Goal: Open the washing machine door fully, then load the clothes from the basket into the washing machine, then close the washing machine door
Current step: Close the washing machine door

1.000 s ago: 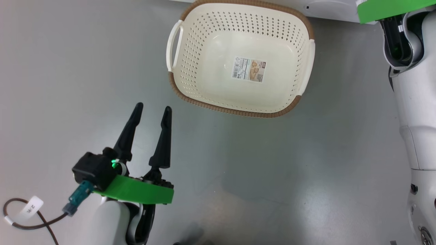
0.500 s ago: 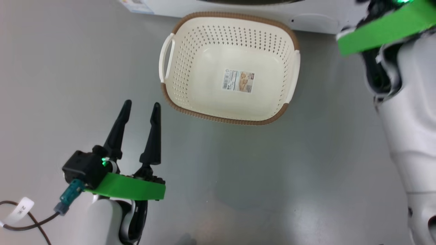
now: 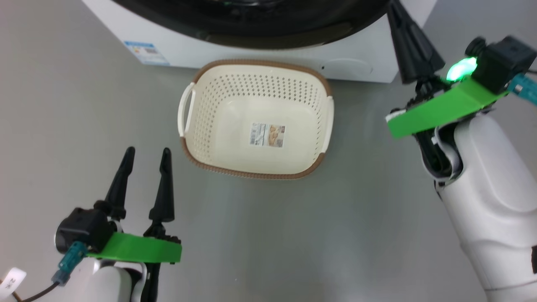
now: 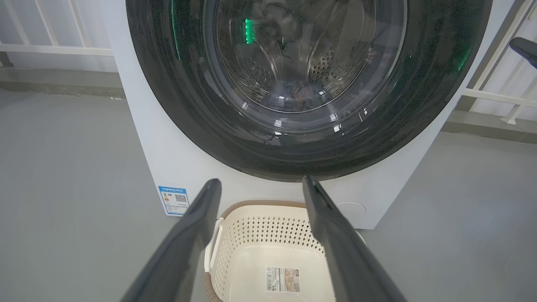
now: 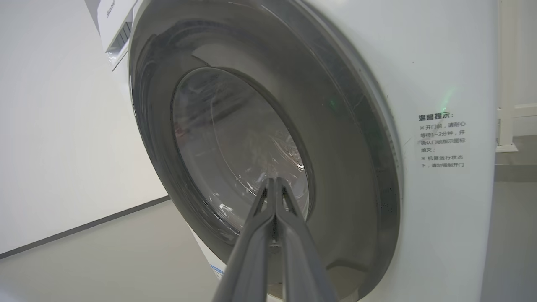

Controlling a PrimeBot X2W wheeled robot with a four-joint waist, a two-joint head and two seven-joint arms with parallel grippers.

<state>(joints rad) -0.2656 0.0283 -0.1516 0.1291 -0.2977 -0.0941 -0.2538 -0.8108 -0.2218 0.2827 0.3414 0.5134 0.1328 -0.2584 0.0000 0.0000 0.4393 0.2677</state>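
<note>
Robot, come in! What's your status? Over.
Jaws: left gripper open, right gripper shut, both empty. The washing machine door looks closed. Empty basket on floor before it.

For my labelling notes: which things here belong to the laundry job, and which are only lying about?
Job: washing machine, washing machine door (closed), basket (empty), clothes behind the glass, left gripper, right gripper.
Lying about: white railing, tagged cable, printed notice.
</note>
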